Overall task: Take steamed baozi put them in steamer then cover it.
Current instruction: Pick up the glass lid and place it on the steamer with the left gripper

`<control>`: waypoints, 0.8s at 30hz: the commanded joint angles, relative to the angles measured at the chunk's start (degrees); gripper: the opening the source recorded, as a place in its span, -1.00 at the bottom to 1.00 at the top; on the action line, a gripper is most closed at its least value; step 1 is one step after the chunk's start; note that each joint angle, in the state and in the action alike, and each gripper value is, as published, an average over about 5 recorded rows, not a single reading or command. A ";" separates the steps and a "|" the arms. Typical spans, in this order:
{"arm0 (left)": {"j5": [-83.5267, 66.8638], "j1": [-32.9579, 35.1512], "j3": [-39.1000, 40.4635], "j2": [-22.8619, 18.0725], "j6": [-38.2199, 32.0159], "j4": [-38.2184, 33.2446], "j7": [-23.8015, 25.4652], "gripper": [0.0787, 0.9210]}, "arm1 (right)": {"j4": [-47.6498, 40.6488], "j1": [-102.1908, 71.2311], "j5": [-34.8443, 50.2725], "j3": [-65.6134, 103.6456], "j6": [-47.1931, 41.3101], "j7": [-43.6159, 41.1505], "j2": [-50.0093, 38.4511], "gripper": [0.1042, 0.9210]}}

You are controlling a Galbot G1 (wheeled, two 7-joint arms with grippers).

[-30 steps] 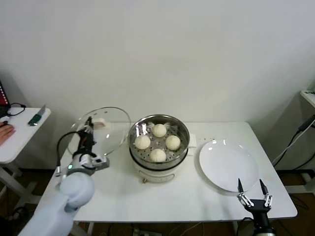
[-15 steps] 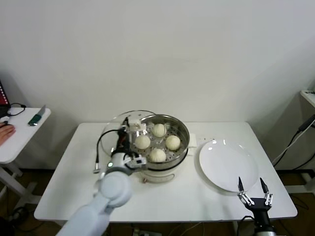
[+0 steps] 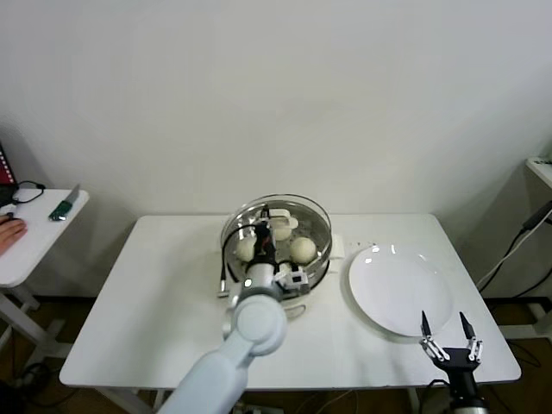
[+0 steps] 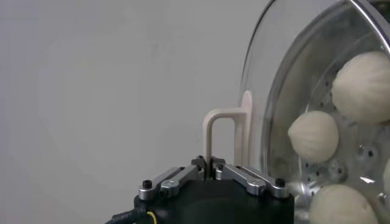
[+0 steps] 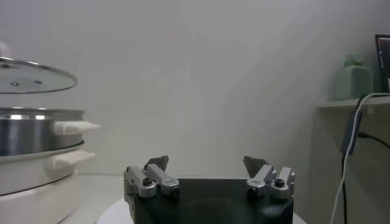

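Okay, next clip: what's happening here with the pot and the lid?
The left gripper is shut on the white handle of the glass cover and holds it just above the steamer, not yet seated on it. The baozi already sit inside the basket. The right gripper hangs open and idle at the table's near edge, beside the bare white plate.

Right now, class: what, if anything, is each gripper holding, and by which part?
The left gripper holds the glass cover by its white handle, over the steamer. The right gripper holds nothing, jaws open.
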 commanded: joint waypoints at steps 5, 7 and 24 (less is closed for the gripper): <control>3.93 -1.25 0.71 -6.08 2.80 7.51 -0.96 -0.85 | 0.02 -0.27 0.05 0.26 0.38 0.06 0.00 0.76; 4.16 -0.99 0.42 -6.31 2.80 7.85 -1.33 -0.85 | 0.07 -0.30 0.07 0.44 0.45 0.07 -0.03 0.76; 3.04 0.37 -0.70 -3.21 2.80 8.94 -4.33 -0.85 | 0.00 -0.79 0.65 0.70 1.16 0.12 0.23 0.76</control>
